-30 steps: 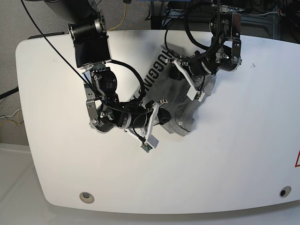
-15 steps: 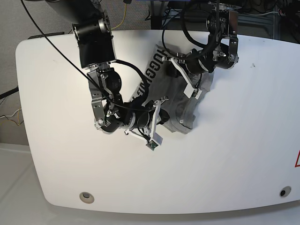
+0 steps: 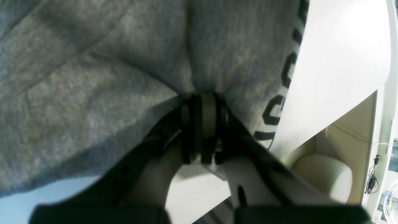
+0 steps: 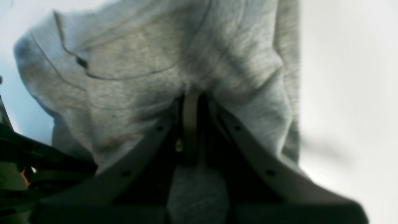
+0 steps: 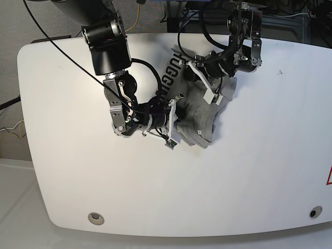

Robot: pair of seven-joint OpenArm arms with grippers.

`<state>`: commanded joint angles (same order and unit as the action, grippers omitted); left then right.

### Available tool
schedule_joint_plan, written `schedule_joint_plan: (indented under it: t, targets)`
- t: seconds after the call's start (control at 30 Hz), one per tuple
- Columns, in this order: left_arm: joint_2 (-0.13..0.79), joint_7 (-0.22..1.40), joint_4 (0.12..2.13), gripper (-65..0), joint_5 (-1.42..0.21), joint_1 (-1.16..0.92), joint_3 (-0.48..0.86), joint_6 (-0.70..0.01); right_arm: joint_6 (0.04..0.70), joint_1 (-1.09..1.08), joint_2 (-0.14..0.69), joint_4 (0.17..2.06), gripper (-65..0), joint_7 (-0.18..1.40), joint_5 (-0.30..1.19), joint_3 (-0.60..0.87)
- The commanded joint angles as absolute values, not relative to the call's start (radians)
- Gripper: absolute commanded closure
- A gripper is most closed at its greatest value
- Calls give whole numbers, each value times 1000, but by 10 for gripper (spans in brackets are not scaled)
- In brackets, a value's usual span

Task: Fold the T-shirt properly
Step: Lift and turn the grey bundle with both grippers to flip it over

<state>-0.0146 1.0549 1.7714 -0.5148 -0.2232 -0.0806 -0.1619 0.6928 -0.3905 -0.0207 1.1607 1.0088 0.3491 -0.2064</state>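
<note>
The white worktop (image 5: 249,171) takes up most of the base view, and on its far middle part lies the T-shirt (image 5: 199,122), bunched into a crumpled grey heap rather than spread flat, with a strip of its black lettering (image 5: 168,78) turned up along the edge nearest the right arm. Both arms reach in over that heap from opposite sides, which suits a two-handed lift: the cloth needs to be pulled open before any fold can be laid. The right gripper (image 4: 191,102) has its fingers pressed together on a pinch of plain grey fabric, the cloth puckering into creases that run out from the grip; a stitched hem and what looks like a sleeve or neck seam curve across the fabric above it. The left gripper (image 3: 203,99) likewise has its fingers clamped on a fold of the shirt, with the printed letters running down the cloth's edge just beside it and bare worktop beyond. Judging from the heap, the task is at an early stage; the likely need now is to draw the two held points apart so the shirt opens out, and the risk is that gathered layers come up together.
</note>
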Motion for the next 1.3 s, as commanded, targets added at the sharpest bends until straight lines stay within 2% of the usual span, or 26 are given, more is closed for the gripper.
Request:
schedule_joint_plan:
  t: [0.17, 0.83, 1.2, 1.3]
  targets:
    - [-1, 1053, 1771, -17, -513, -222, -81, -162, 694, -389, -13, 1148, -40, 1009, 343, -205]
    - [81, 1053, 1773, -17, -518, -182, -70, -163, 694, -329, 119, 1168, -39, 1007, 348, -200]
    - [120, 1055, 1771, -17, -518, -122, -7, -163, 685, -254, 136, 1264, -38, 1010, 344, -196]
    - [125, 1055, 1771, -17, -518, -102, -7, -163, 684, -231, 137, 1287, -38, 1012, 343, -153]
